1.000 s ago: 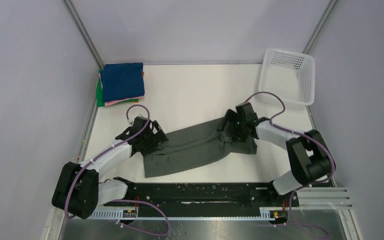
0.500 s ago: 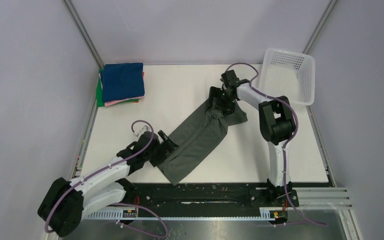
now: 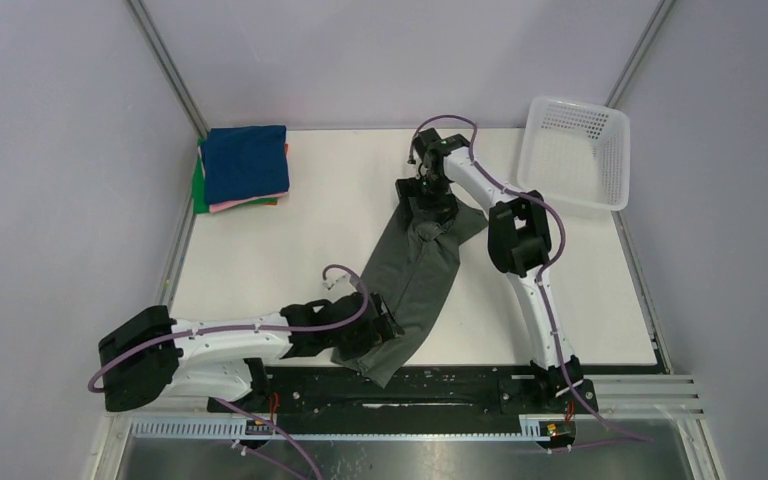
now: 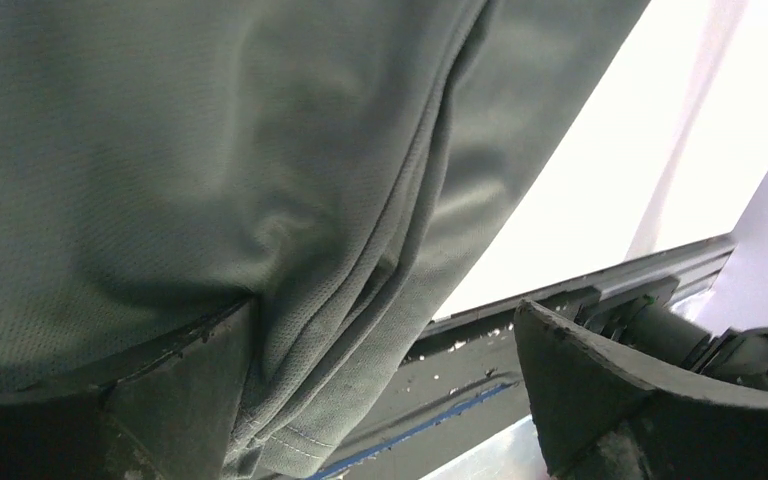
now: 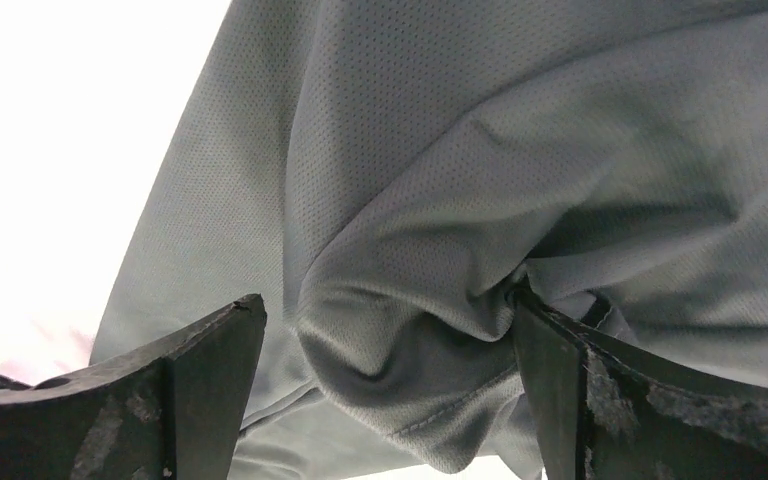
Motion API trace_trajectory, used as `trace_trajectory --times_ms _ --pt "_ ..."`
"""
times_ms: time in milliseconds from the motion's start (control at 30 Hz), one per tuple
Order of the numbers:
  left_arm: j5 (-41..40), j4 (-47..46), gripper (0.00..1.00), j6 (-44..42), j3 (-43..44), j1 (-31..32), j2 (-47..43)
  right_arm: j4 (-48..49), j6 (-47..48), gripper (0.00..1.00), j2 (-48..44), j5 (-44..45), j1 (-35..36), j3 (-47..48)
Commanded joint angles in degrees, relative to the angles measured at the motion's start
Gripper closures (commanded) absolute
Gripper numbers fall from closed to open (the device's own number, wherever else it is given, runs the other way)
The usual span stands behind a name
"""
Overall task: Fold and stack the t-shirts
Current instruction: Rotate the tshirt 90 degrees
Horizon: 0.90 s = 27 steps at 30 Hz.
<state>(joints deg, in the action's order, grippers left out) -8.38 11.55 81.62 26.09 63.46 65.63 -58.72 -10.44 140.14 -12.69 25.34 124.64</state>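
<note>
The dark grey-green t-shirt (image 3: 415, 270) lies as a long folded strip, running diagonally from the table's middle back to its front edge. My right gripper (image 3: 426, 205) sits on its far end, jaws apart, with a bunch of the cloth (image 5: 430, 330) between the fingers (image 5: 200, 390). My left gripper (image 3: 375, 335) sits at its near end, jaws apart, with the cloth (image 4: 210, 150) lying against one finger (image 4: 180, 400) only. The folded stack, navy blue (image 3: 245, 160) on top of pink, orange and green, rests in the back left corner.
A white mesh basket (image 3: 575, 150) stands at the back right corner. The black rail (image 3: 440, 385) of the arm bases runs along the front edge, and the shirt's near end reaches it (image 4: 520, 340). Grey walls close off both sides.
The shirt has swung from lying crosswise to nearly lengthwise. My right gripper moved back and left with one end; my left gripper moved right and toward the front edge with the other.
</note>
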Motion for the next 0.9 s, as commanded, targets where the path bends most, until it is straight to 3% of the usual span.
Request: trace_trajectory --times_ms 0,133,233,433,600,700,867 --pt "-1.38 2.07 0.01 0.52 5.32 3.65 2.47 -3.16 1.8 0.01 -3.09 6.7 0.91 6.67" --pt "-5.22 7.18 0.01 -2.7 9.09 4.56 -0.7 1.23 -0.41 0.01 -9.34 16.67 0.96 7.74" --pt "-9.61 12.04 0.01 -4.98 11.11 4.57 -3.56 3.99 -6.07 0.0 -16.14 20.44 0.93 1.39" --pt "-14.89 19.87 0.01 -14.29 16.13 2.69 -5.0 23.21 -17.88 0.01 -33.4 10.9 2.5 -35.96" --pt "-0.78 9.38 0.01 -27.75 14.26 -3.36 -1.35 30.06 -21.1 0.01 -37.05 6.64 6.8 -48.54" --pt "7.25 3.47 0.01 -31.22 14.48 -5.25 4.29 30.49 -20.94 0.01 -34.49 4.72 7.94 -48.22" --pt "12.47 -0.56 0.01 -32.21 15.63 -5.97 13.95 27.43 -20.56 0.0 -27.47 5.9 7.96 -44.53"
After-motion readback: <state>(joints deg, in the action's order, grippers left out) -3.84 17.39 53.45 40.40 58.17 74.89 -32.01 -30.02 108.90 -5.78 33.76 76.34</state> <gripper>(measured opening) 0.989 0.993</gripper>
